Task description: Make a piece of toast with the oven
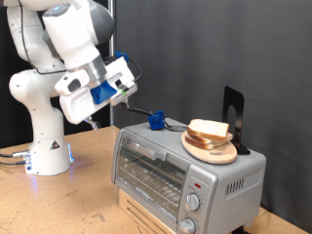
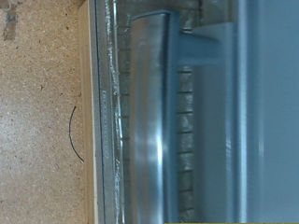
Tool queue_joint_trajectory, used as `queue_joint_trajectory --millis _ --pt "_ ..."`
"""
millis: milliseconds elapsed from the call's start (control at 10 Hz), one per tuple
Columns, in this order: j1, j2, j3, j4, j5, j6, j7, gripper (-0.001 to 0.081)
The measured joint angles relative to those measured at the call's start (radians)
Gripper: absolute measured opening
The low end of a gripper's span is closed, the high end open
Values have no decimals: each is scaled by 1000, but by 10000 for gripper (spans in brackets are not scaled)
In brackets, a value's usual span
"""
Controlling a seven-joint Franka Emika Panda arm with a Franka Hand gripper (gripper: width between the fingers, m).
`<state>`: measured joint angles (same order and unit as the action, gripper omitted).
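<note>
Closest to the exterior camera stands the oven (image 1: 185,171), door closed. Left of and above it hangs the gripper (image 1: 91,124), fingers too small to judge, spread or pressed together. Wrist view shows the door handle (image 2: 149,121) directly ahead, its long axis crossing the view. Bread slices (image 1: 209,131) rest on a round board (image 1: 211,149) atop the oven.
</note>
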<state>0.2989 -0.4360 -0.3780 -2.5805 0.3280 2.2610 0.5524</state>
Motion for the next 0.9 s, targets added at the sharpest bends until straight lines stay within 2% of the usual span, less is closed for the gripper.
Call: queue_joint_trajectory --millis 400,900 --pt "20 63 14 -47 14 122 0 682" --pt "34 139 16 -49 31 181 -3 682"
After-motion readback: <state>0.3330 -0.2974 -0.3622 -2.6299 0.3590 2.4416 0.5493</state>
